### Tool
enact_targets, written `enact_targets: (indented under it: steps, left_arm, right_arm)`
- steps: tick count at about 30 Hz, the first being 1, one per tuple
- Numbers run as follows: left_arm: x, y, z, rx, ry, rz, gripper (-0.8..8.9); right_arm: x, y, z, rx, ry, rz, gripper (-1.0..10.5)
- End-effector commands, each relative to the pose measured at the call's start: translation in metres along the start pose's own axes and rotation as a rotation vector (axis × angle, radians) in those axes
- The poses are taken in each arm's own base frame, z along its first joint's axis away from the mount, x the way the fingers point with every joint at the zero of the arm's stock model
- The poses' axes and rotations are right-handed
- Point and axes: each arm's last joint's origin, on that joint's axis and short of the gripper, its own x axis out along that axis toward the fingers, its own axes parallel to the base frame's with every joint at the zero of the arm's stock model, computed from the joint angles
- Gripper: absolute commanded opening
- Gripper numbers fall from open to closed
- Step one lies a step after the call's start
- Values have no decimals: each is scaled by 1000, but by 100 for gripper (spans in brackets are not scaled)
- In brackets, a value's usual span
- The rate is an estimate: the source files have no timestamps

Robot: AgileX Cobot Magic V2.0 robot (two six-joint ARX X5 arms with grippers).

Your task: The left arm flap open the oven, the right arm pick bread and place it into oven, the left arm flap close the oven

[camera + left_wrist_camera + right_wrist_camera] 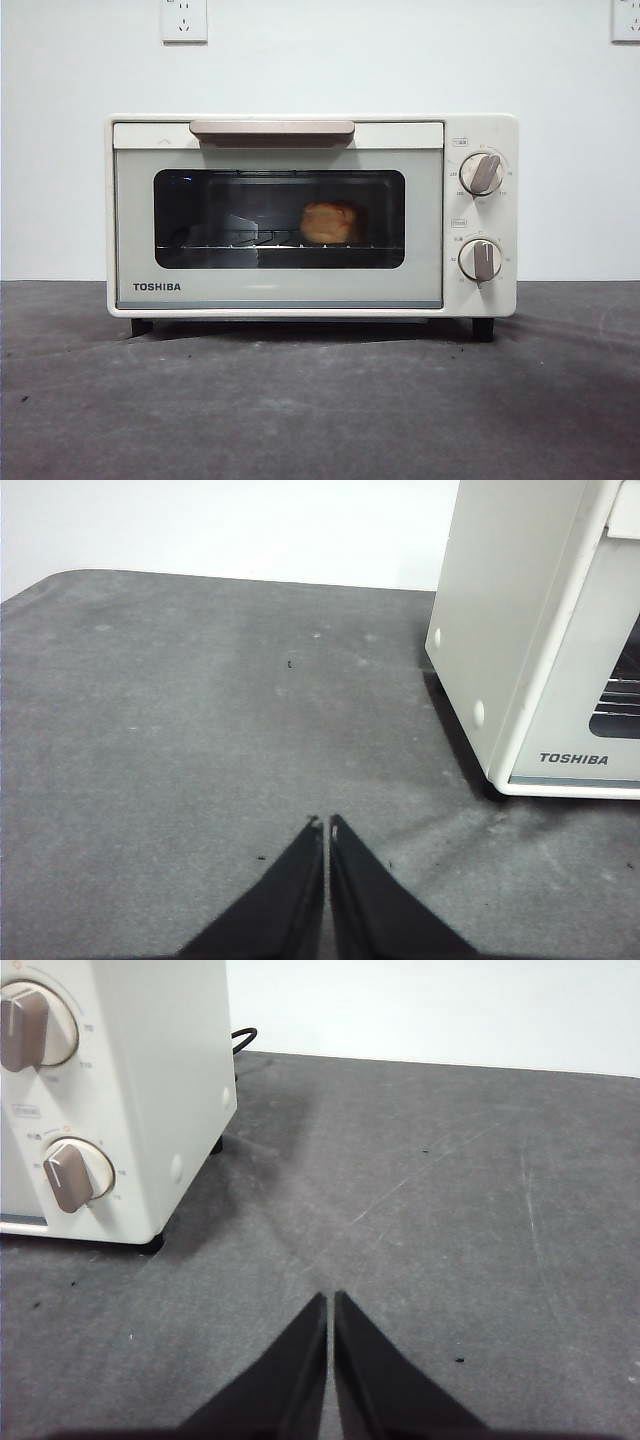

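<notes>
Left gripper (pixel 327 825): two black tapered jaws pressed together, clenched on nothing, poised over the grey felt-like surface (pixel 200 730), just off the side wall of the cream-white boxy Toshiba toaster oven (pixel 520 630). Right gripper (pixel 330 1300): likewise clenched and empty, above the same surface on the oven's other flank, near the two beige knobs (pixel 65 1172). Neither gripper touching anything; neither visible in the front view.

Outward to the oven itself: standing square on black feet, door shut flush, beige bar handle (pixel 272 129) along the top edge of the door. Behind the dark glass window (pixel 200 215), the small round golden-brown bun of bread (pixel 329 222) resting on the wire rack, right of the window's middle. Black power cable (pixel 243 1037) curling behind the oven's rear corner. White wall with two sockets behind.

Judging by this layout, all three steps look complete: bread inside, door closed.

Possible trouble from here: a careless withdrawal of either arm clipping the oven's side wall and shoving it across the surface; a brush against a knob turning a dial; a door not fully latched dropping open under such a knock. Latch state not discernible through these views.
</notes>
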Motion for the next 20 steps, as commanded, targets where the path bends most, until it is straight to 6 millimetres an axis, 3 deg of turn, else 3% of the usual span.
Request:
enact_targets:
  steps: [1,20]
  left_arm:
    - [2,1,-7,17,23,5,16]
    - [2,1,-7,17,23,5,16]
  right_arm:
    - [1,0,-1,-4,-4,-3,7]
    - [1,0,-1,-3,-9,-3,6]
